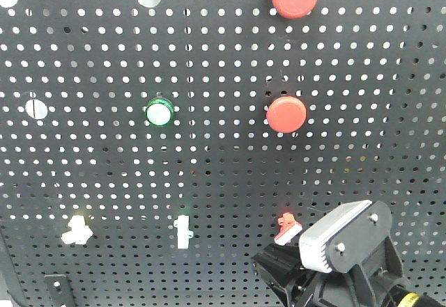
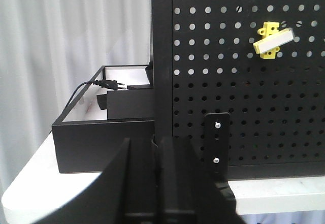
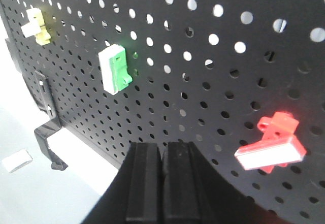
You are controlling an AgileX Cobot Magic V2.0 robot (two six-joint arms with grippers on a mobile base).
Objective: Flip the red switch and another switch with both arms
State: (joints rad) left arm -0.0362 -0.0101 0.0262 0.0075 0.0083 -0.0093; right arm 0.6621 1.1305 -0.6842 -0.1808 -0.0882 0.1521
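Honestly, nudge your closed right gripper [image 3: 162, 183] sideways onto the red switch [image 3: 271, 145]; the closed left gripper [image 2: 155, 183] sits below the yellow switch [image 2: 271, 41], near the pegboard's [image 2: 284, 107] bottom edge.

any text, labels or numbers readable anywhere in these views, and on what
None can be read in any view.
Black perforated pegboard: no print.
Two round red push buttons: blank faces.
Small red-based toggle switch with white lever: no marking.
Small yellow-based toggle switch and green-based toggle switch: no marking.
Yellow band on the right arm: dark specks, too small to read.
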